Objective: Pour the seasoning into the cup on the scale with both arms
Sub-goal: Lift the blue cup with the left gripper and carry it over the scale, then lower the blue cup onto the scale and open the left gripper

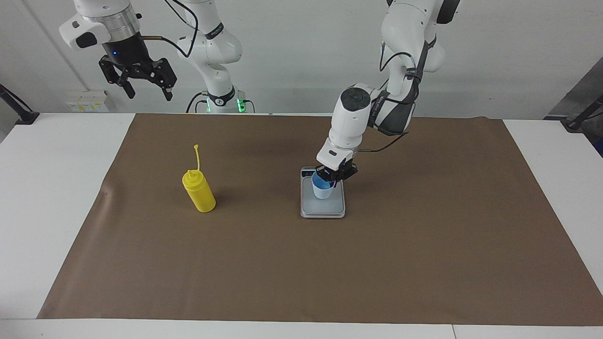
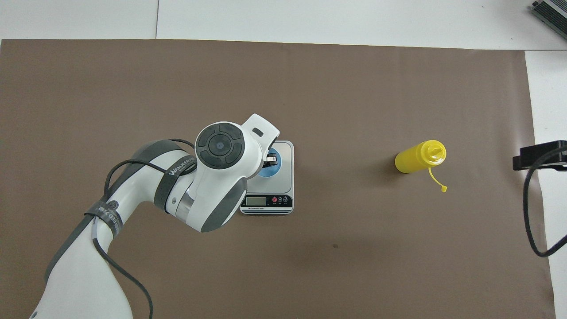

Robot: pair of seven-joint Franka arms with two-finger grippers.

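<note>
Left gripper (image 1: 332,181): fingers pinched on the rim of the cup (image 1: 322,189), over the scale (image 1: 322,210).
Right gripper (image 1: 141,87): fingers wide, waiting aloft.
Seasoning (image 1: 199,190): upright on the surface, toward the right arm's end.
Risk: a rim-only pinch could tip the cup on release.
</note>
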